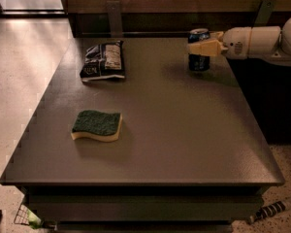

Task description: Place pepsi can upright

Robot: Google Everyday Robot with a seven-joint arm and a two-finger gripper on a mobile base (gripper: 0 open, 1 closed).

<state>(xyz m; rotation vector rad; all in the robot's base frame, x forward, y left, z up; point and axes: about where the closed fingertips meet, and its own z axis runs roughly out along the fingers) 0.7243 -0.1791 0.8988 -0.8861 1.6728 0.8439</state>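
Observation:
The pepsi can [199,62] is dark blue with a silver top rim. It stands upright on the dark table [184,130] near the far right edge. My gripper [198,47] reaches in from the right on a white arm. Its pale yellow fingers [203,48] straddle the can's upper half, one finger lying across the front of the can. The gripper is shut on the can, whose base is at the table surface.
A dark blue-and-white snack bag [103,61] lies at the far left of the table. A green-topped yellow sponge [97,125] lies at the left front. A dark ledge [150,21] with metal brackets runs behind the table. Floor lies to the left.

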